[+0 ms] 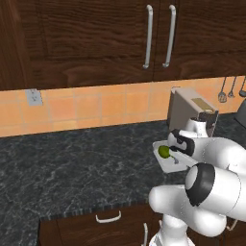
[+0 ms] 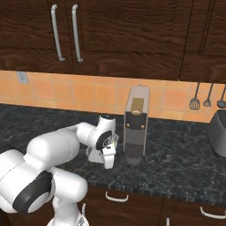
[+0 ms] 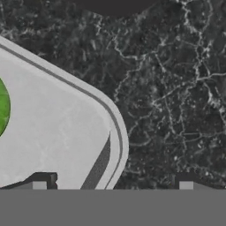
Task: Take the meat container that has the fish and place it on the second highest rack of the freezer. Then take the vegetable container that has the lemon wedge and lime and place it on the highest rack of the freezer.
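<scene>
A: Target thing? I see a shallow white container (image 1: 169,162) on the dark marble counter (image 1: 72,163), about midway between its front edge and the wall, just left of the tall coffee machine (image 2: 136,126). A green lime (image 1: 164,151) sits in it. Lemon wedge I can't make out.

B: So likely the vegetable one. Any fish container?

A: Can't spot one from here. Gripper (image 3: 112,185) hangs low over the container's corner; in the hand view one fingertip is over the inside of the tray, the other over bare counter, so the rim wall (image 3: 115,132) runs between them. Fingers spread wide, holding nothing.

B: Step in hand?

A: Looks like lining up a rim pinch. To do it well: drop straight down till the wall sits deep between the fingers, close squarely across it, not along the curved corner, then lift level so the lime doesn't roll. Coffee machine is close on the right, so keep the wrist clear of it.
</scene>
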